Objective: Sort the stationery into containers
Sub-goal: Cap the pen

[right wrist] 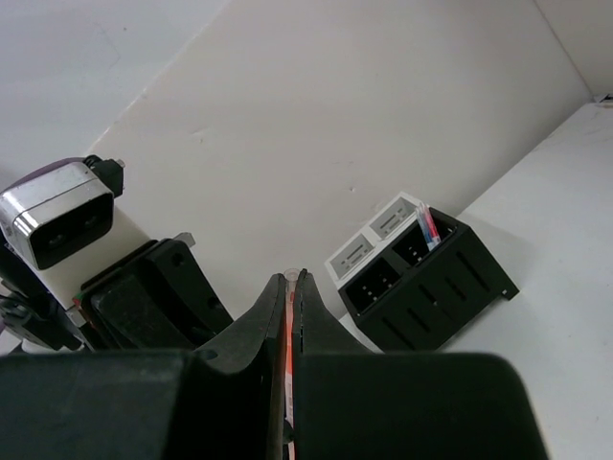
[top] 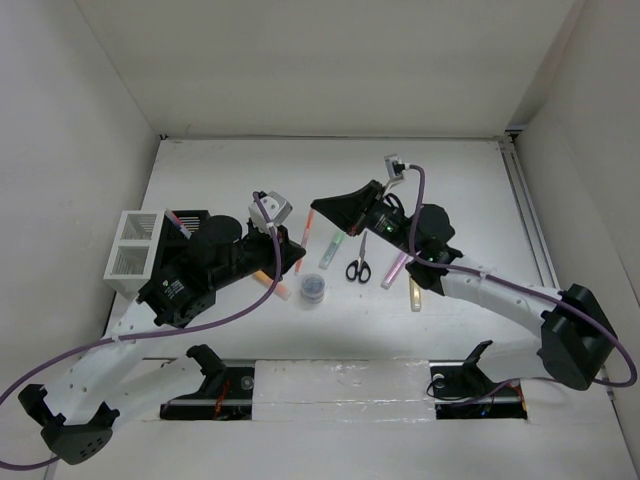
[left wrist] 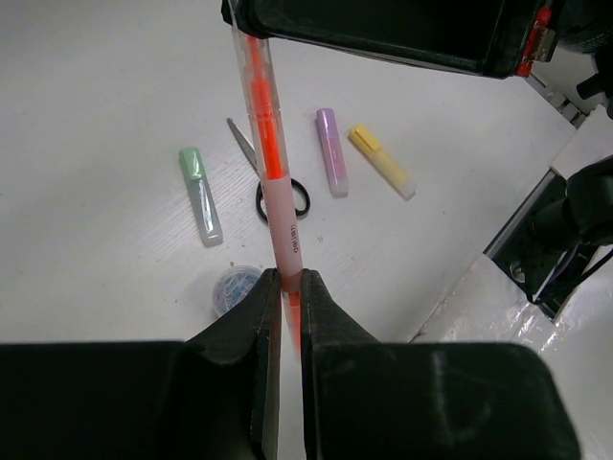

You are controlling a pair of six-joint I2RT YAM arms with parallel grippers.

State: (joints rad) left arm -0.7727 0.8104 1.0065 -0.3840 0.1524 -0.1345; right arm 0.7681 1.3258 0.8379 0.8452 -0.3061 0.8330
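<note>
L gripper [left wrist: 289, 278] & R gripper [right wrist: 292, 280] were both pinched tight on one orange pen [left wrist: 268, 144], above the table [left wrist: 96, 96].

top view looks down from behind; close wrist views face each other, sharing the orange pen [left wrist: 273, 182].

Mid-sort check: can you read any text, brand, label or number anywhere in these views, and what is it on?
Nothing can be quoted; no text is legible.
orange pen: a short line of dark print on its clear barrel, too small and blurred to read.
green highlighter, pink highlighter, yellow highlighter, scissors, tub, black holder, white organiser: no readable text.
</note>
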